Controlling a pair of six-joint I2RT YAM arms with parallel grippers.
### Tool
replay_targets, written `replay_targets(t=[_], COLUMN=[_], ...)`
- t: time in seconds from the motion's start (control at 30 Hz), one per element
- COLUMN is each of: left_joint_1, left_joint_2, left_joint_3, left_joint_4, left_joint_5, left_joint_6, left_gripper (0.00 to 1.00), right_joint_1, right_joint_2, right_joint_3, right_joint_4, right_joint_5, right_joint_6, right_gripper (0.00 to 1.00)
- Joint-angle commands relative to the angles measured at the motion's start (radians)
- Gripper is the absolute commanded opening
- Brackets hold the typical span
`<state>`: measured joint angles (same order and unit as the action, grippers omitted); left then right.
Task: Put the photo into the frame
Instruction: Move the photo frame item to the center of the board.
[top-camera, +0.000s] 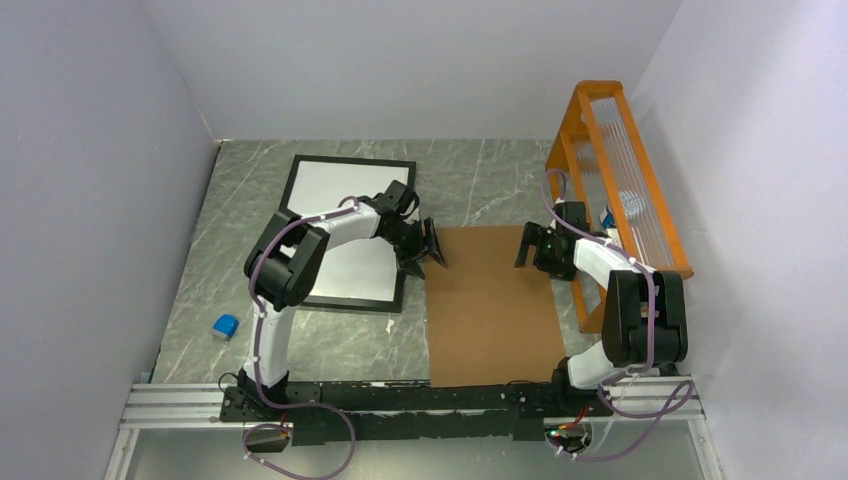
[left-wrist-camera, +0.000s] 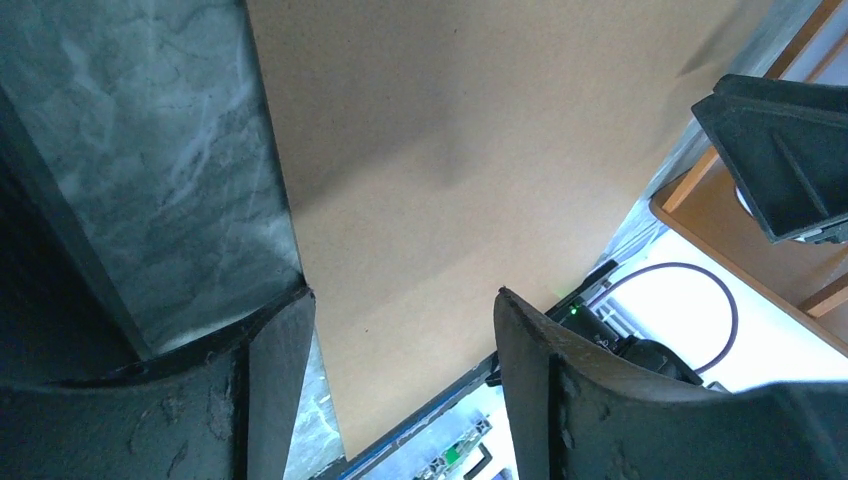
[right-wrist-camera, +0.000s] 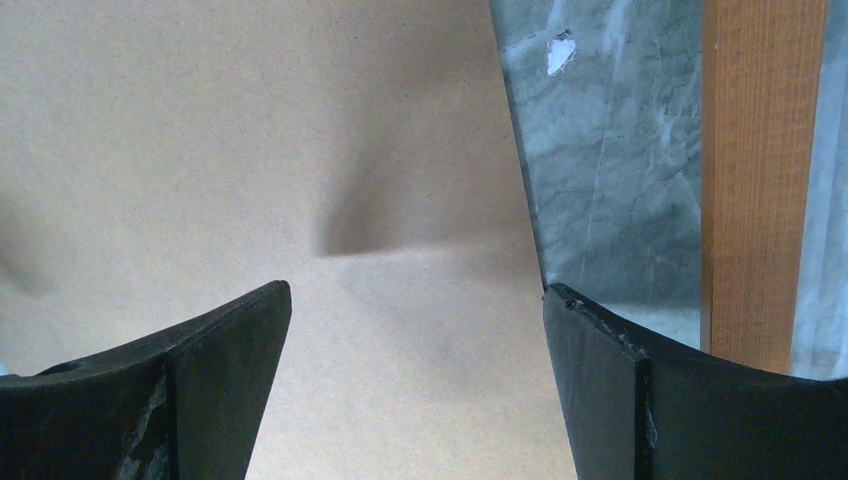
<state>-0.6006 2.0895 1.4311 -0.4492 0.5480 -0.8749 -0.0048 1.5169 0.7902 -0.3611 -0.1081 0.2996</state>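
The black frame (top-camera: 350, 160) lies flat at the back left, with a white sheet (top-camera: 335, 195) inside it. The photo is out of view. A plain brown board (top-camera: 490, 310) lies flat on the middle of the table. My left gripper (top-camera: 425, 255) hangs open over the board's left edge (left-wrist-camera: 402, 295), with nothing between its fingers. At the opposite side my right gripper (top-camera: 528, 247) is open over the board's right edge (right-wrist-camera: 417, 288), also holding nothing. Both wrist views show the board (left-wrist-camera: 450, 150) (right-wrist-camera: 200, 150) and marble table under the jaws.
An orange wooden rack (top-camera: 600, 100) stands at the back right, its leg (right-wrist-camera: 760, 180) close beside my right gripper. A small blue object (top-camera: 226, 325) lies near the table's left front. Walls enclose the left, back and right sides.
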Motion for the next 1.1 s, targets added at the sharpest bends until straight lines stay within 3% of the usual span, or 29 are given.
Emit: replay_targets(t=[0.0, 0.27, 0.6, 0.83, 1.07], left_joint_1=[-0.037, -0.037, -0.007, 0.091, 0.137], left_joint_2=[-0.077, -0.182, -0.358, -0.464, -0.479], left_joint_3=[0.047, 0.013, -0.153, -0.299, -0.325], left_joint_4=[0.24, 0.242, 0.117, 0.083, -0.005], left_joint_5=[0.143, 0.126, -0.116, -0.166, -0.221], left_joint_6=[0.024, 0.042, 0.033, 0.04, 0.093], left_gripper=[0.69, 0.66, 0.68, 0.69, 0.71], right_joint_1=[0.032, 0.048, 0.16, 0.303, 0.329], right_joint_2=[-0.015, -0.036, 0.017, 0.113, 0.136], right_joint_3=[-0.052, -0.034, 0.008, 0.083, 0.115], right_joint_4=[-0.005, 0.011, 0.057, 0.089, 0.043], right_joint_5=[-0.28, -0.333, -0.342, -0.297, -0.197], right_joint_6=[0.109, 0.138, 0.195, 0.247, 0.251], right_gripper=[0.99, 0.99, 0.99, 0.99, 0.98])
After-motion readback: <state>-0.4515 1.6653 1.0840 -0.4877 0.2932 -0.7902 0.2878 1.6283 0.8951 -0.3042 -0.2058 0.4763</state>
